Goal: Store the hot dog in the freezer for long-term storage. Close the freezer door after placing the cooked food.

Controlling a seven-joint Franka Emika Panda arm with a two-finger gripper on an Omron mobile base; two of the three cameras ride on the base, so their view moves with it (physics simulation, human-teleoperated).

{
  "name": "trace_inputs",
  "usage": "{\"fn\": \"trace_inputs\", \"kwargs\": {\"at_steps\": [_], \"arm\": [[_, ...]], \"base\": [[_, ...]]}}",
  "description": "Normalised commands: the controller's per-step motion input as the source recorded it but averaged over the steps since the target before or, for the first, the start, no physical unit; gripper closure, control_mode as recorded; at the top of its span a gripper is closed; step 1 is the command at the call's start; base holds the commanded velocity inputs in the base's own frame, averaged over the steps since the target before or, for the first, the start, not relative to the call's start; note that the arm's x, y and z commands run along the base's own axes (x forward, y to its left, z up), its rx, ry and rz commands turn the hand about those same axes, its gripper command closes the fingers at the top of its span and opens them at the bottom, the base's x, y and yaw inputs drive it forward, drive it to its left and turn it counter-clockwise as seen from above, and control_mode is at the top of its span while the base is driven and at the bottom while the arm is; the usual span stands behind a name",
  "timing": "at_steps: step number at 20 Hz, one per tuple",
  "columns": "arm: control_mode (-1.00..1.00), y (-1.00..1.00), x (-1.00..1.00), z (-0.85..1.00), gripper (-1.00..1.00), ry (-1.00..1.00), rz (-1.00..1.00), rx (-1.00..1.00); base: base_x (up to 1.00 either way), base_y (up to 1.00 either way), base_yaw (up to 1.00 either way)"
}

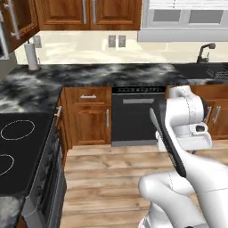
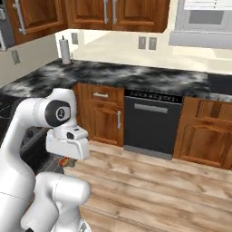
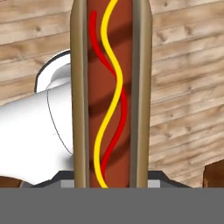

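Note:
The hot dog [image 3: 111, 96], a brown-red sausage with yellow and red sauce lines in a tan bun, stands upright close to the hand camera. My gripper [image 2: 65, 157] is shut on it, holding it low above the wooden floor beside my own white arm. In the right base view a small orange-red bit of the hot dog [image 2: 63, 161] peeks out under the white hand. The freezer and the freezer door are out of view.
A black dishwasher [image 1: 138, 116] sits ahead under the dark marble counter [image 1: 111, 73], between brown wooden cabinets [image 1: 89, 116]. A black stove top [image 1: 22, 147] lies at the left. A paper towel roll [image 1: 31, 55] and a faucet [image 1: 205, 51] stand on the counter. The plank floor [image 2: 172, 190] is open.

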Motion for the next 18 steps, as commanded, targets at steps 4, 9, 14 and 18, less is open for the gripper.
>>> {"fn": "trace_inputs", "kwargs": {"at_steps": [4,9,14,18], "arm": [[1.00,0.00,0.00,0.00,1.00,0.00,0.00,0.00],[1.00,0.00,0.00,0.00,1.00,0.00,0.00,0.00],[1.00,0.00,0.00,0.00,1.00,0.00,0.00,0.00],[1.00,0.00,0.00,0.00,1.00,0.00,0.00,0.00]], "base": [[0.00,-0.29,-0.69],[0.00,-0.27,-0.64],[0.00,-0.33,-0.68],[0.00,-0.28,-0.67]]}}
